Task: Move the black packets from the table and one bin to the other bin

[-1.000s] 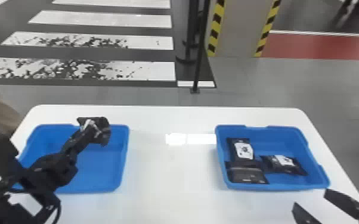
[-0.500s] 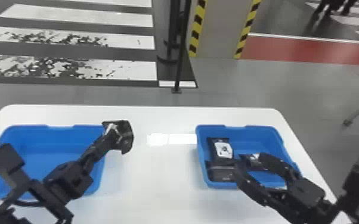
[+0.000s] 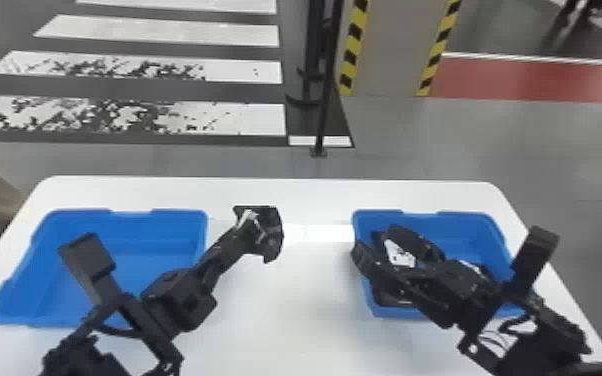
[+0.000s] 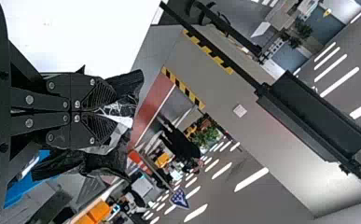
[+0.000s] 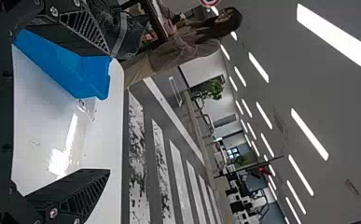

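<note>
Hanging packet (image 3: 270, 230): black, pinched in left claw (image 4: 96, 112), centre of frame, between left bin (image 3: 160, 218) and right bin (image 3: 470, 232).
Right claw (image 3: 375, 241): wide, over right bin's packets (image 3: 401, 254).
Done: grasp.
Remaining: placing held packet; destination bin uncertain.

wht stripes (image 3: 265, 117) L | blk post (image 3: 325, 105) ctr | pillar (image 3: 392, 55) R | red strip (image 3: 525, 80) far R

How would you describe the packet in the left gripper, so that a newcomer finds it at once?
On the white table stand two blue bins. Between them, in the head view, the left gripper pinches this black-and-white packet; the other packets lie in the right-hand bin.
</note>
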Motion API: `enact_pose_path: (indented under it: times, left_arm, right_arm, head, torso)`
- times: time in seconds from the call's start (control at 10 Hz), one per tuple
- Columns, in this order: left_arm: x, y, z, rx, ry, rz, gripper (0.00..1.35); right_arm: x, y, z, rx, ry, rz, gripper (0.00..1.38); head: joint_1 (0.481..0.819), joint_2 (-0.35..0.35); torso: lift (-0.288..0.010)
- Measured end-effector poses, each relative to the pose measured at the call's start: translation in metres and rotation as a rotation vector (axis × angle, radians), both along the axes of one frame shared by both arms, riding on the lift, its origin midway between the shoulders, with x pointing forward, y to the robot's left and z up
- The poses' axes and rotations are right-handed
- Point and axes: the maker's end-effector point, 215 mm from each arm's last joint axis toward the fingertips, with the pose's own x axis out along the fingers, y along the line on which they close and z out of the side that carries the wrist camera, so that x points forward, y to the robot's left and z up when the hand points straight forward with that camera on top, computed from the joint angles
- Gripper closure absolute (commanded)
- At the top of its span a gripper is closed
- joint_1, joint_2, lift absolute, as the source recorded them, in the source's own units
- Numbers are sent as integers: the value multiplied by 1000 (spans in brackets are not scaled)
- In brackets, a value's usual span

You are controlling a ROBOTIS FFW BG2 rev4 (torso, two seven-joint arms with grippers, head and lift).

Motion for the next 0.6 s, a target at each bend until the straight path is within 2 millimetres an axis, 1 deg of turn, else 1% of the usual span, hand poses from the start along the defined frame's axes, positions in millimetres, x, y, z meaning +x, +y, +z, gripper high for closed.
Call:
enact_pose_path:
  times: [0.1, 0.2, 0.3, 0.4, 0.5, 0.6]
  left_arm:
    - [0, -5, 2, -1, -6, -8, 1205]
    - [2, -5, 2, 7, -15, 0, 1205]
    - [6, -3, -1, 18, -21, 10, 1205]
    - [10, -2, -7, 24, -19, 16, 1205]
    - [11, -4, -9, 24, -17, 16, 1205]
    - [12, -9, -6, 13, -24, 8, 1205]
  right_arm:
    - [8, 13, 2, 17, -3, 25, 130]
    - [12, 32, 10, 46, -8, 63, 130]
    - [9, 57, 21, 83, -11, 118, 130]
    - [1, 84, 35, 123, -12, 180, 130]
    - [-7, 105, 43, 152, -9, 227, 130]
    - [-9, 117, 45, 162, -4, 253, 131]
  head:
    - [695, -91]
    - [695, -66]
    - [695, -46]
    - [695, -5]
    - [695, 26]
    - [695, 37]
  torso:
    - [-110]
    - [-110]
    - [-110]
    - [-110]
    - [-110]
    - [-110]
